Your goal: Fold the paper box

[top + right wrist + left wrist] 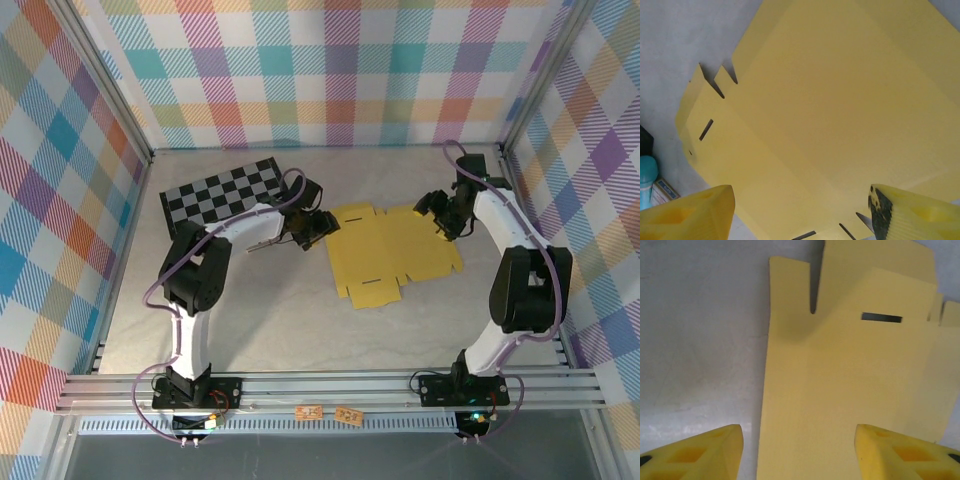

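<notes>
The paper box point(395, 255) is a flat yellow die-cut sheet with flaps and slots, lying on the grey table at centre. My left gripper point(318, 228) hangs at its left edge. In the left wrist view the left gripper point(800, 455) is open, its yellow fingers point(715, 452) straddling the sheet's point(840, 390) left edge with nothing pinched. My right gripper point(437, 218) sits over the sheet's far right side. The right wrist view has the right gripper point(802, 215) open above the sheet point(830, 110), with nothing between its fingers.
A black-and-white checkerboard point(225, 192) lies at the back left, behind the left arm. A small teal tube point(646, 180) stands just past the sheet's edge. Plaid walls enclose three sides. Bare table point(300, 320) stretches in front of the sheet.
</notes>
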Tool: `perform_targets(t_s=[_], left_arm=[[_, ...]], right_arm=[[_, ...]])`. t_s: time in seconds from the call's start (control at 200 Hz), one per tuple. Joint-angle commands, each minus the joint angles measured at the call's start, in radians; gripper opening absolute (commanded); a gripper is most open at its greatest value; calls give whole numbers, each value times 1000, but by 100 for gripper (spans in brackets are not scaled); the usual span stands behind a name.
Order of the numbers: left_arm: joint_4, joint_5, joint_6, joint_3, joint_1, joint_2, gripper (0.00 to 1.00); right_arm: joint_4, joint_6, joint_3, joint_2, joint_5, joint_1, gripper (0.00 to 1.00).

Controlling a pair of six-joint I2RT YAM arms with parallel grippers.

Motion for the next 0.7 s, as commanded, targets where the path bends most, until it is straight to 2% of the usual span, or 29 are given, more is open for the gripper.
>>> perform_targets(t_s=[0.0, 0.18, 0.3, 0.695], left_arm=[[66, 10, 15, 25, 27, 31, 59], [243, 67, 2, -12, 63, 60, 56], [302, 115, -1, -7, 71, 95, 52], [231, 93, 23, -4, 74, 88, 52]], right_arm=[[-6, -33, 26, 37, -48, -15, 71], [-17, -45, 54, 100, -66, -24, 71], [-8, -43, 58, 121, -78, -23, 70], [-18, -53, 94, 163, -73, -28, 70]])
